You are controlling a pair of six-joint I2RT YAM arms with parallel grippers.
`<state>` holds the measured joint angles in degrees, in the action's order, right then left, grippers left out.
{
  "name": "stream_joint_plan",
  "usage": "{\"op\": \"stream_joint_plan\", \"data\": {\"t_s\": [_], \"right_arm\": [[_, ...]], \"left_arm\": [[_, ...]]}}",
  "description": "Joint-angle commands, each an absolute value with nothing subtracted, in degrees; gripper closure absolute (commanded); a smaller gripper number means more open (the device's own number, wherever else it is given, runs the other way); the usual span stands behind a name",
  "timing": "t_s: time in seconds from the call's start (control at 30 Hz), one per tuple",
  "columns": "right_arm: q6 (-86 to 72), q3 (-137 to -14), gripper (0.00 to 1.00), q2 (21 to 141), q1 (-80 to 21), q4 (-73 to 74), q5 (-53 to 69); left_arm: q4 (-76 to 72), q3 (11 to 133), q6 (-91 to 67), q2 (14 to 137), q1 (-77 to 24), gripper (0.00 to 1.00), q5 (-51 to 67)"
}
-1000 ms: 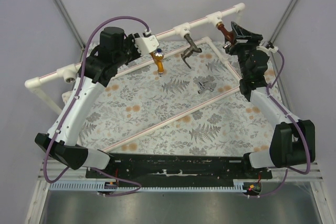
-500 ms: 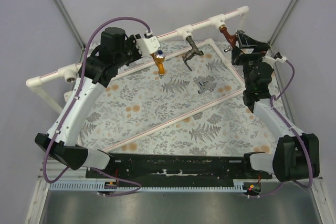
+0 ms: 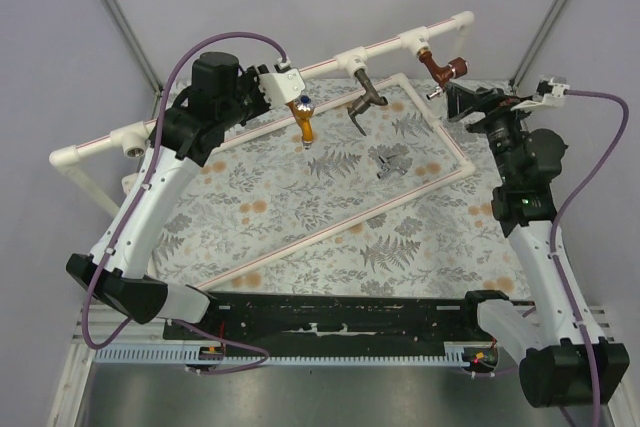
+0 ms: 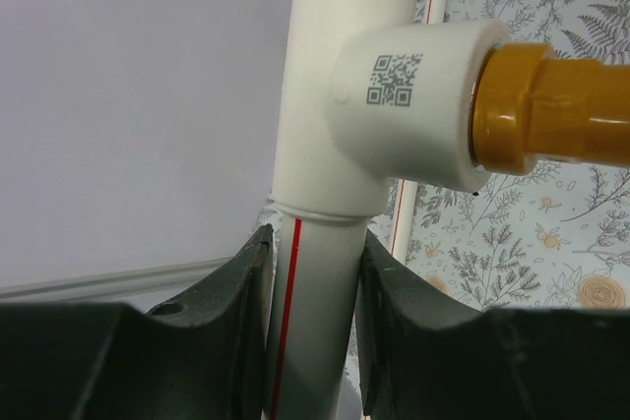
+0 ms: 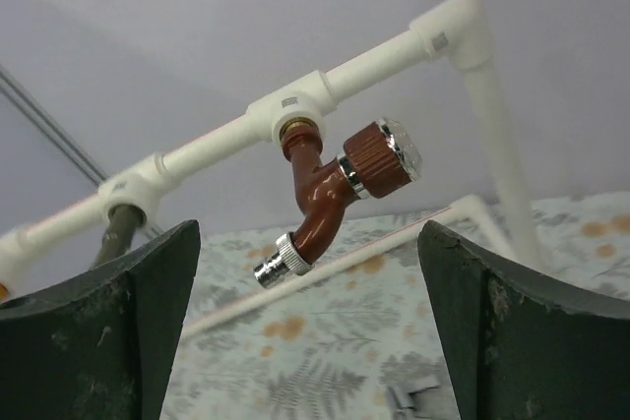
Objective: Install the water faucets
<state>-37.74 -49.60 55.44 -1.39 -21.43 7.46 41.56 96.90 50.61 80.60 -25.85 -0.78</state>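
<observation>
The reddish-brown faucet (image 3: 440, 69) hangs screwed into the right T-fitting of the white pipe frame (image 3: 385, 45), and it shows in the right wrist view (image 5: 330, 189). My right gripper (image 3: 468, 99) is open and empty just right of it, its jaws wide apart (image 5: 307, 243). The dark grey faucet (image 3: 364, 97) hangs from the middle fitting. The golden-orange faucet (image 3: 303, 119) sits in the left fitting (image 4: 561, 115). My left gripper (image 3: 272, 85) is shut on the frame's pipe (image 4: 315, 282) beside that fitting. A silver faucet (image 3: 392, 164) lies on the mat.
A floral mat (image 3: 300, 217) covers the table inside the lower pipe rails (image 3: 340, 227). An open T-fitting (image 3: 130, 142) sits at the frame's left end. Grey walls and slanted corner posts (image 3: 120, 17) close in behind.
My right gripper has let go of the reddish-brown faucet and drawn back to the right, opening wide. The left arm has not moved.
</observation>
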Motion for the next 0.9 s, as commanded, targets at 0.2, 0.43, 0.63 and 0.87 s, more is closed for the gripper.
{"op": "stream_joint_plan", "data": {"t_s": [0.2, 0.43, 0.63, 0.87], "right_arm": [[49.45, -46.5, 0.03, 51.32, -1.49, -15.02, 19.07], [63.43, -48.86, 0.14, 56.07, -4.04, -20.84, 19.33], [70.84, -51.42, 0.15, 60.46, -6.59, -23.71, 18.98], [73.74, -51.59, 0.19, 64.77, -8.7, -28.65, 18.11]], "left_arm": [[44.83, 94.66, 37.97, 80.51, -27.68, 0.98, 5.27], [43.77, 94.22, 37.09, 80.77, -27.6, 0.98, 5.1], [43.68, 94.48, 37.09, 80.33, -27.68, 0.98, 4.66], [43.77, 94.39, 37.18, 80.16, -27.6, 0.98, 4.75]]}}
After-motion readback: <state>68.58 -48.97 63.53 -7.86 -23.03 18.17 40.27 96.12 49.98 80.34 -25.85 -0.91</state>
